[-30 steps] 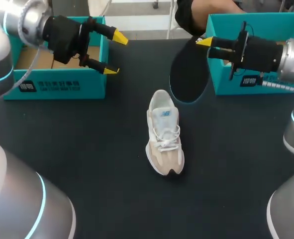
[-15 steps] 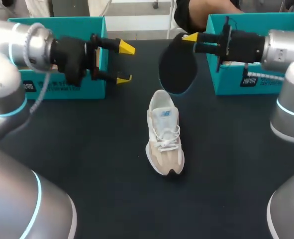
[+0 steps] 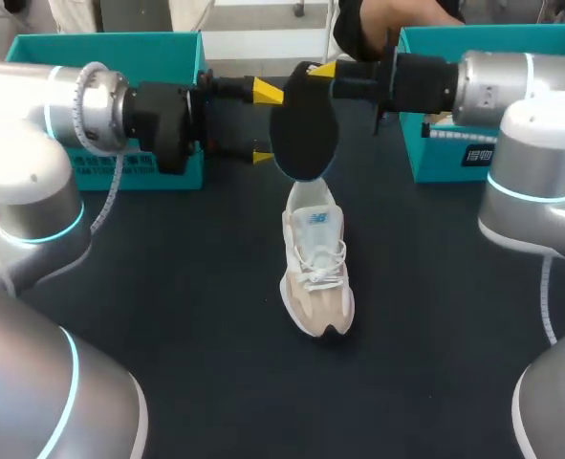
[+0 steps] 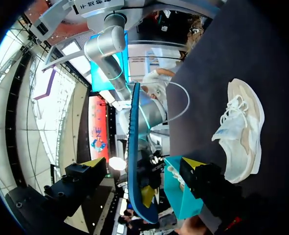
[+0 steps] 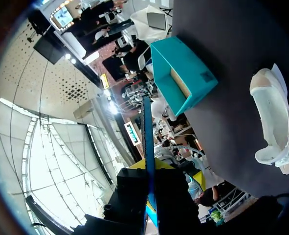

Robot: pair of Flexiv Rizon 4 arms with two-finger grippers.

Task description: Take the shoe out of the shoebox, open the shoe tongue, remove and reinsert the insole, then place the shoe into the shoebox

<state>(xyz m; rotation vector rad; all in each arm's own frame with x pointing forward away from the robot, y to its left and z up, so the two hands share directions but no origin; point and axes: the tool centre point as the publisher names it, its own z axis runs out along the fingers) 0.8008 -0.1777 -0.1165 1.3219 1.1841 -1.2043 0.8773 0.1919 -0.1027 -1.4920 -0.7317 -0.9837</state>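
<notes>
At desk's (image 3: 167,287) far left corner: teal left box (image 3: 100,40), top open, inside mostly hidden behind left arm (image 3: 91,105) in head view. From right wrist view, tan inner wall showing, contents not clear.

At far right corner: teal right box (image 3: 445,158), also open-topped, inside blocked by right arm (image 3: 502,86) in head view. Its side and open top in left wrist view, whitish contents inside.

Out on desk's middle, outside both boxes: white-and-beige shoe (image 3: 315,263), upright on its sole, laced, toe twd near edge, heel twd far edge.

Right claw (image 3: 318,72) above desk's far-middle, clamped on upper end of black insole (image 3: 303,129). A yellow tip on each side of the thin edge in right wrist view. Insole off the desk, hanging w/ lower end just over shoe's heel in head view. Touching heel or not: can't tell.

Left claw (image 3: 263,124) level w/ insole, fingers wide apart, gripping nothing. In left wrist view, insole edge-on in line w/ the gap and ahead of the tips. No contact w/ either finger visible.
</notes>
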